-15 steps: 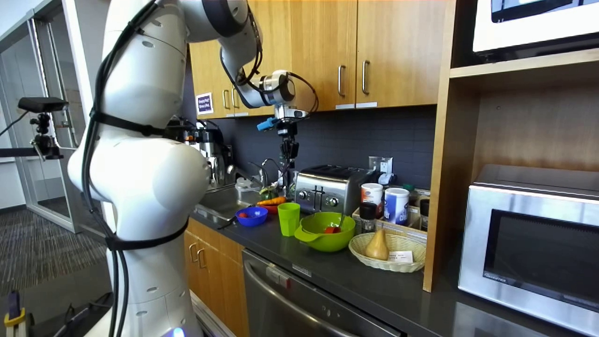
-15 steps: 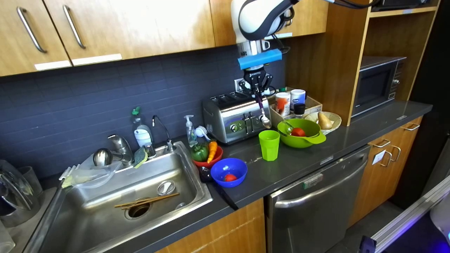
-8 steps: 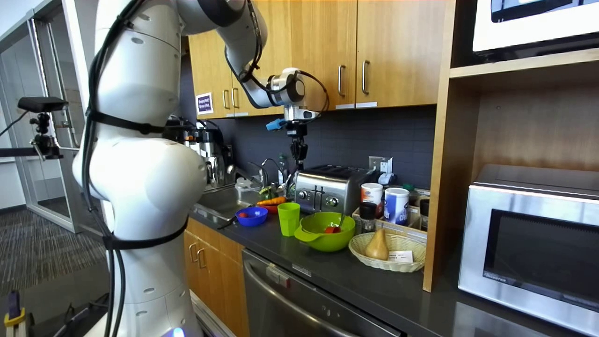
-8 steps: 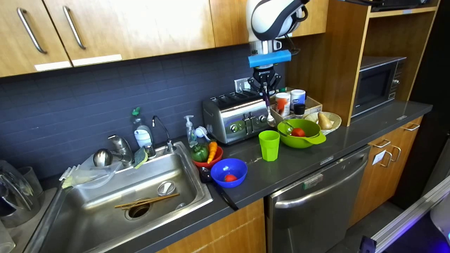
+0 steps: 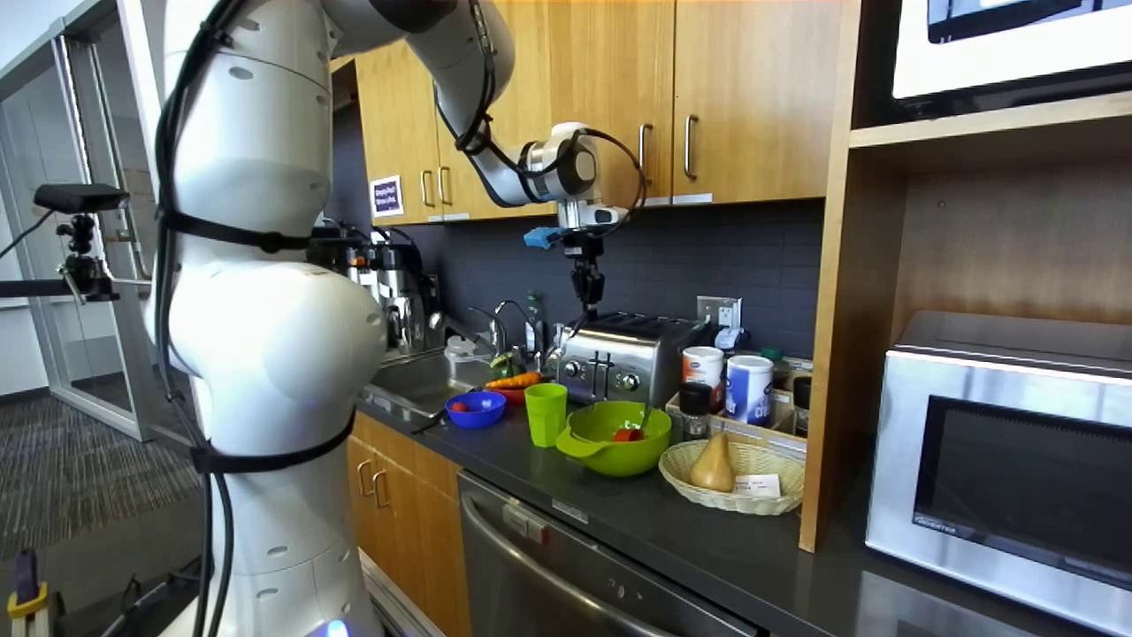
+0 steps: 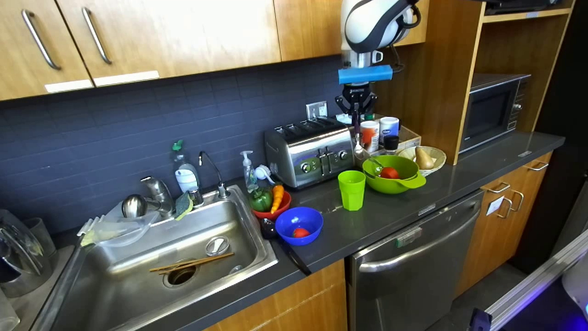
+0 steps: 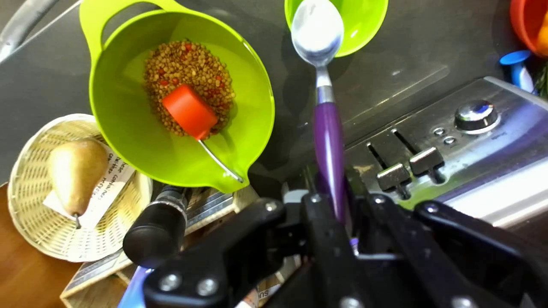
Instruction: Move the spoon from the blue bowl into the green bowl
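Note:
My gripper (image 6: 357, 114) is shut on the purple handle of a spoon (image 7: 329, 132) and holds it above the counter. In an exterior view the spoon's silver head (image 6: 359, 149) hangs down by the toaster's right end, up and left of the green bowl. The wide green bowl (image 7: 126, 132) also shows in both exterior views (image 5: 610, 458) (image 6: 390, 185). It holds brown grains and a red scoop (image 7: 188, 109) with a metal handle. The blue bowl (image 6: 298, 218) sits by the sink with a red item inside; it also shows here (image 5: 478, 414), but not in the wrist view.
A lime-green cup (image 6: 352, 192) stands beside the green bowl; the spoon head overlaps it in the wrist view. A toaster (image 6: 312, 151), a box of canisters (image 6: 370, 135) and a wicker basket with a pear-shaped item (image 5: 715, 464) stand around. A red bowl of vegetables (image 6: 275, 209) is near the sink.
My gripper has moved with the spoon along the counter, rightward in both exterior views, away from the blue bowl's side and toward the green bowl. The bowls have not moved.

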You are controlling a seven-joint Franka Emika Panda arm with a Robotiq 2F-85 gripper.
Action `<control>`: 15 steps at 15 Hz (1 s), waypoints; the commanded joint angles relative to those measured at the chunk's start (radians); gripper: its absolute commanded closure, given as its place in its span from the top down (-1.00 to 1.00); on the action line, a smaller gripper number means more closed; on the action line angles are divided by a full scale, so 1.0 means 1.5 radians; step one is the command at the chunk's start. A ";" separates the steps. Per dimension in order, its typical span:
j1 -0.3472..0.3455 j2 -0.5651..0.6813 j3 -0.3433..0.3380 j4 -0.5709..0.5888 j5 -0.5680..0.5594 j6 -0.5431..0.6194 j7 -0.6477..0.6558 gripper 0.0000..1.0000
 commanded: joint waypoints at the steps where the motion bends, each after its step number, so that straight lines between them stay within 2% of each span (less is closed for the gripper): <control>1: -0.020 -0.031 -0.010 -0.043 0.036 0.023 -0.018 -0.93; 15: -0.054 -0.034 -0.047 -0.111 0.033 0.133 -0.038 -0.93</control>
